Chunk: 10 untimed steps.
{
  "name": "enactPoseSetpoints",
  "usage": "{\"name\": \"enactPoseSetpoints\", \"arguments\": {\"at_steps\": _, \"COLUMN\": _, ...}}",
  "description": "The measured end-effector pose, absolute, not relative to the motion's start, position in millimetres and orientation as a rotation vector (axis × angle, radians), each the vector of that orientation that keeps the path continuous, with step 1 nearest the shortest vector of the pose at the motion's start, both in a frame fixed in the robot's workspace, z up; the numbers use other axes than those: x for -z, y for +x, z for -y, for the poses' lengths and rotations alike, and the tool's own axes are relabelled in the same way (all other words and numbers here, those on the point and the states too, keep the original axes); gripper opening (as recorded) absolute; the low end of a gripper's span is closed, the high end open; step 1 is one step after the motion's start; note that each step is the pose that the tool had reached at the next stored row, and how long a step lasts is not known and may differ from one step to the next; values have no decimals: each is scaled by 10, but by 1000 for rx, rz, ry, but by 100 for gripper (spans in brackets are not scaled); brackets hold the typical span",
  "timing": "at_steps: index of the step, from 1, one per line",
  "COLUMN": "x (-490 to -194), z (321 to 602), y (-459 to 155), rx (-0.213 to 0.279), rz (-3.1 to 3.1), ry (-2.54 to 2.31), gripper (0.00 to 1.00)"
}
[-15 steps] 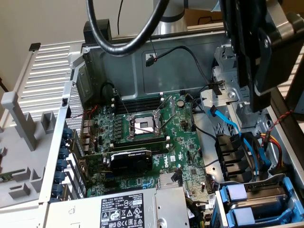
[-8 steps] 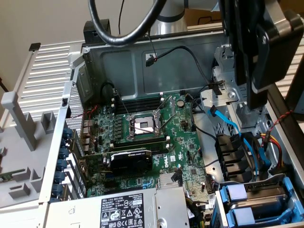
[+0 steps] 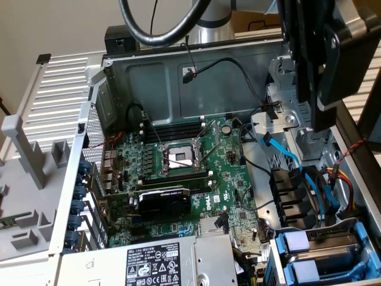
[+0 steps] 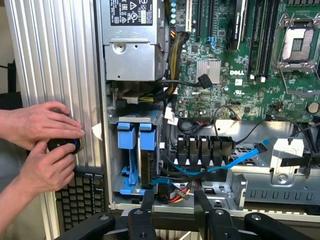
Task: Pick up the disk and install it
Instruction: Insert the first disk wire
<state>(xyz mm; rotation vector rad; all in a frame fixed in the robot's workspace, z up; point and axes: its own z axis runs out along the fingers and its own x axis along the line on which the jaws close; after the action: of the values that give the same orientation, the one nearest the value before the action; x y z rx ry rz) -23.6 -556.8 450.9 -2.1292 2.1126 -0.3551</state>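
Observation:
My gripper (image 4: pixel 175 212) is open, its two black fingers (image 4: pixel 148 207) apart with nothing between them. It hovers over the open computer case, above the edge by the drive cage (image 4: pixel 131 150). In the exterior view the gripper (image 3: pixel 321 116) hangs at the upper right, over the case's far right corner. Two bright blue carrier frames (image 4: pixel 134 136) stand side by side in the cage, also seen as blue carriers (image 3: pixel 315 256) at the lower right. A dark drive body sits between them, but I cannot tell whether that is the disk.
A person's two hands (image 4: pixel 42 145) hold a small round black object over the ribbed table top. The silver power-supply box (image 4: pixel 131 45) lies beside the cage. The motherboard (image 3: pixel 178 161), blue data cables (image 3: pixel 286 158) and black connectors (image 4: pixel 205 150) crowd the case interior.

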Motion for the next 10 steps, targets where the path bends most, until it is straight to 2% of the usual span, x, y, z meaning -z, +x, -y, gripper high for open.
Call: {"name": "enactPoseSetpoints", "arguments": {"at_steps": 10, "x": -4503, "z": 5541, "y": -200, "rx": 360, "rz": -2172, "ry": -2076, "gripper": 45}}
